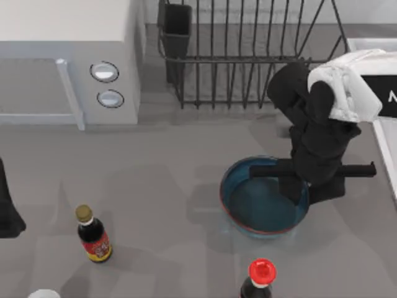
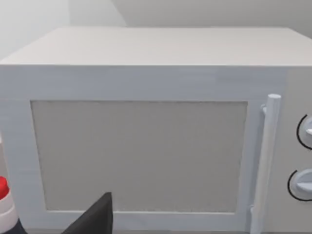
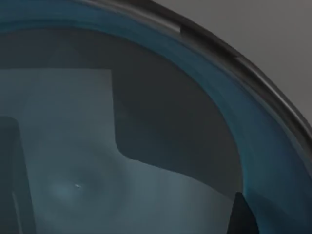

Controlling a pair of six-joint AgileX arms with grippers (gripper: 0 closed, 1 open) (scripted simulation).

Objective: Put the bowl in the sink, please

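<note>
2 arms share the table, and only the right one is at work: the right gripper (image 1: 296, 188) hangs over the blue bowl (image 1: 260, 208) at the bowl's 3 o'clock rim, fingers reaching down toward the wall, though I cannot tell whether they are spread or closed on it. The bowl rests on the grey tabletop, right of centre. The sink (image 1: 386, 149) lies at 2 o'clock from the bowl, at the table's back right, so I judge the carry runs short, back and to the right. In the right wrist view the bowl (image 3: 146, 161) shows a glossy, shallow curve under a thin dark rim. The left gripper (image 2: 100, 217) sits parked facing the microwave (image 2: 146, 146)
</note>
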